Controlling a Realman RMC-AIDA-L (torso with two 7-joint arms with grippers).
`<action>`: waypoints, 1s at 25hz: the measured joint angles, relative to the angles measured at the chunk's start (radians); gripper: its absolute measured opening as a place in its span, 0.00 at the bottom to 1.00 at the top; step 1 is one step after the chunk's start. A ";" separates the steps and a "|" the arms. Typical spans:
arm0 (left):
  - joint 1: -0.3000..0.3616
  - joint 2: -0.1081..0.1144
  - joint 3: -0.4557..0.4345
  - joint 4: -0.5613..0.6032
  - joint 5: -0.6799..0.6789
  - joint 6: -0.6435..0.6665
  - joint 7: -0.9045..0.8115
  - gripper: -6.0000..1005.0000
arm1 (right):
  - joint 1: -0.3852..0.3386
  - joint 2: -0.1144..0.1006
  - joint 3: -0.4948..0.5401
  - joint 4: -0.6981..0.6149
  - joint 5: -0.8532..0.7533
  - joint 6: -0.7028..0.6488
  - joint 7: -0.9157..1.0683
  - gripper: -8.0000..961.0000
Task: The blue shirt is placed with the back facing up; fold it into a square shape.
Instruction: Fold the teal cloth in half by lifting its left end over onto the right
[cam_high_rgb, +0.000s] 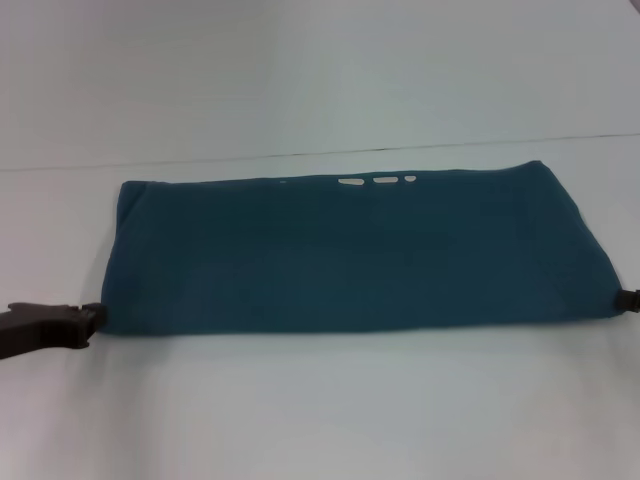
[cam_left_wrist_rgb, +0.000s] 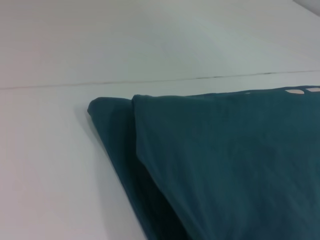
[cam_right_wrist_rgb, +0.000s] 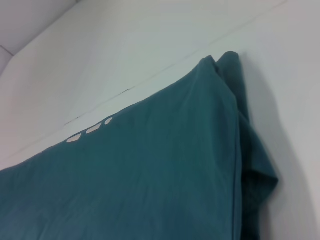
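Note:
The blue shirt (cam_high_rgb: 350, 255) lies flat on the white table as a long folded band, running left to right. Three small white marks (cam_high_rgb: 383, 181) show at its far edge. My left gripper (cam_high_rgb: 93, 318) hovers a little above the table, its tip at the shirt's near-left corner. At the frame's right edge, only the tip of my right gripper (cam_high_rgb: 630, 300) shows, against the near-right corner. The left wrist view shows the blue shirt (cam_left_wrist_rgb: 225, 160) as two stacked layers, the lower one sticking out at the end. In the right wrist view the blue shirt (cam_right_wrist_rgb: 150, 175) has the same layered end.
A white table (cam_high_rgb: 320, 410) carries the shirt. A thin dark seam (cam_high_rgb: 300, 155) crosses the table behind the shirt's far edge. Bare white surface extends in front of the shirt and behind it.

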 joint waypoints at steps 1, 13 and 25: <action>0.003 0.000 -0.001 0.002 0.000 0.006 -0.001 0.01 | -0.004 0.000 0.006 0.000 0.000 -0.004 -0.004 0.01; 0.019 0.002 -0.014 0.012 0.001 0.016 -0.002 0.01 | -0.022 0.002 0.016 0.000 0.001 -0.028 -0.020 0.02; 0.021 0.006 -0.041 0.025 0.028 0.013 -0.001 0.01 | -0.020 0.004 0.016 0.000 0.001 -0.029 -0.021 0.02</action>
